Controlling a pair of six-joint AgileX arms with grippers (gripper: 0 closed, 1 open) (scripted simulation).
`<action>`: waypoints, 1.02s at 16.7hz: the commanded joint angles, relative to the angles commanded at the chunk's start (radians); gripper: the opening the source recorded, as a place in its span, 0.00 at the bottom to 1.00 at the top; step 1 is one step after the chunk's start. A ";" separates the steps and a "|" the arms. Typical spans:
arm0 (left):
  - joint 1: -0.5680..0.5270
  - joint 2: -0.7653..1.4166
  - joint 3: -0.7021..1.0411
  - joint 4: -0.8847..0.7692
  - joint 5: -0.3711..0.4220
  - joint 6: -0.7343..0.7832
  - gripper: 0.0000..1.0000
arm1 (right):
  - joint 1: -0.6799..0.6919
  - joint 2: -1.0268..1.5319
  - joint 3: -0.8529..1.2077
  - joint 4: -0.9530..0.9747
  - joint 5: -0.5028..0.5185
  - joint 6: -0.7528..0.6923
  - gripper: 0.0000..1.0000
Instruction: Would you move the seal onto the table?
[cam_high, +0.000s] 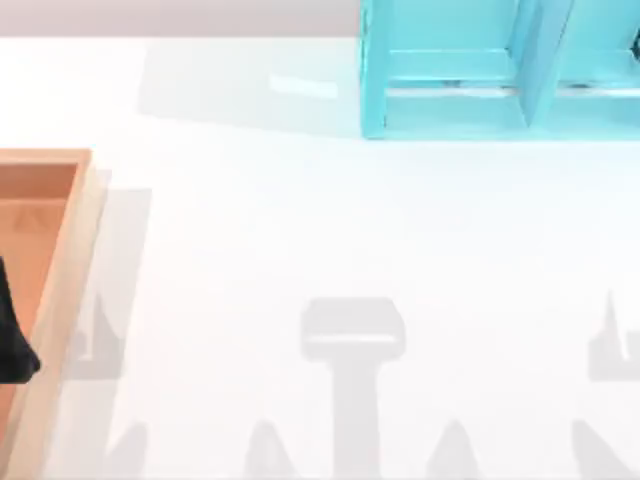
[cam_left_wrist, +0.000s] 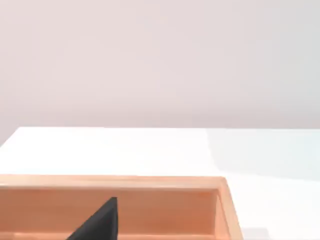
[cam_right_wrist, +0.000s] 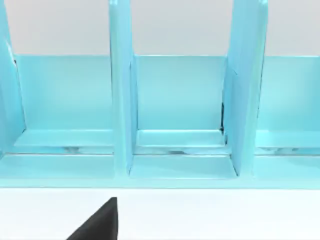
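The seal is out of view. The white table (cam_high: 340, 220) spreads across the top view. At its left edge my left gripper (cam_high: 14, 335) shows as a dark shape above the light wooden tray (cam_high: 72, 250). In the left wrist view one black fingertip (cam_left_wrist: 100, 222) hangs over the tray's floor, near its far wall (cam_left_wrist: 115, 183). In the right wrist view a black fingertip (cam_right_wrist: 100, 222) of my right gripper sits above the table (cam_right_wrist: 210, 215), facing the turquoise shelf unit (cam_right_wrist: 180, 100).
The turquoise shelf unit (cam_high: 450, 75) stands at the back right, its open compartments (cam_right_wrist: 180, 145) facing the table. The tray's raised rim (cam_left_wrist: 227, 210) borders the table at the left. Grey arm shadows (cam_high: 352, 340) lie along the front.
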 joint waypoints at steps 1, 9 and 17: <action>0.000 0.000 0.000 0.000 0.000 0.000 1.00 | 0.000 0.000 0.000 0.000 0.000 0.000 1.00; 0.069 0.299 0.289 -0.278 0.003 0.080 1.00 | 0.000 0.000 0.000 0.000 0.000 0.000 1.00; 0.228 1.084 0.918 -0.874 -0.008 0.233 1.00 | 0.000 0.000 0.000 0.000 0.000 0.000 1.00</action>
